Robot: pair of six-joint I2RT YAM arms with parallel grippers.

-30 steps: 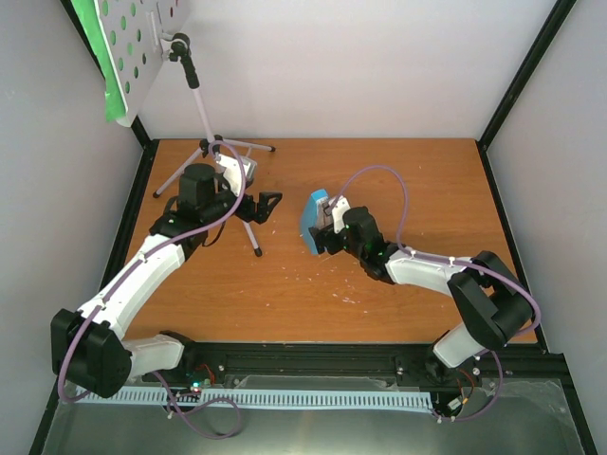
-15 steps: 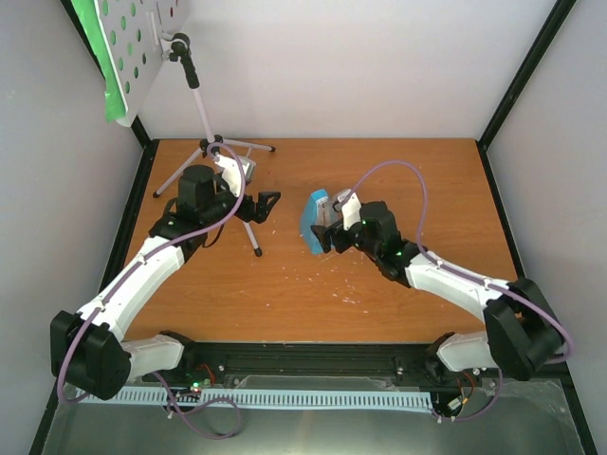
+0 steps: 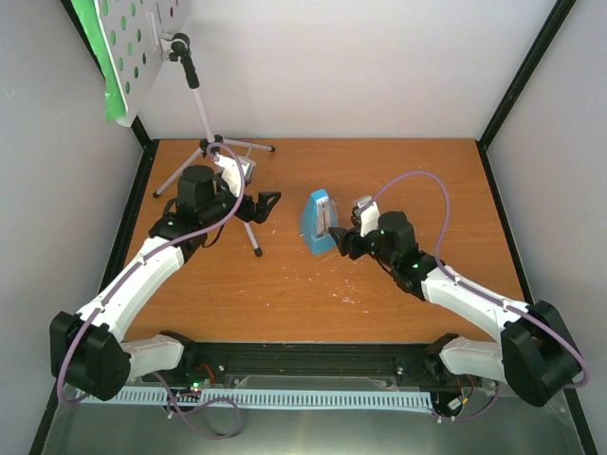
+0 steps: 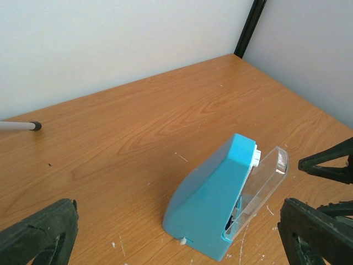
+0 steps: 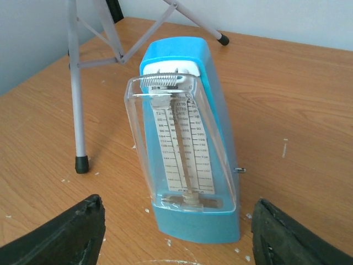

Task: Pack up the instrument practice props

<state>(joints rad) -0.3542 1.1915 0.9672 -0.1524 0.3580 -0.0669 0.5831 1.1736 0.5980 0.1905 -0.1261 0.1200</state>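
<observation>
- Top view: the blue pyramid metronome [image 3: 318,220] stands upright near the middle of the wooden table [image 3: 408,175], between the two arms.
- The right gripper [image 3: 340,242] sits just right of the metronome, its jaws spread, with a gap to it.
- The left gripper [image 3: 268,206] hangs left of the metronome, beside the near leg of the silver tripod music stand [image 3: 196,95], with its jaws wide and nothing in them.
- The stand rises from the table's far left part. Its grey perforated tray [image 3: 142,38] is at the upper left corner and carries a green sheet-music page [image 3: 98,43].
- Left wrist view: the metronome [image 4: 212,207] rests on the table with its clear cover toward the right. The gripper's own fingers [image 4: 38,232] are far apart at the lower corners. One black-capped stand leg tip [image 4: 34,126] lies at the left edge.
- Right wrist view: the metronome [image 5: 187,138] faces the camera, scale and pendulum showing behind the clear cover. The fingers [image 5: 71,232] flank its base widely, and neither touches it. A stand leg with a black foot [image 5: 81,163] stands just left of the metronome.
</observation>
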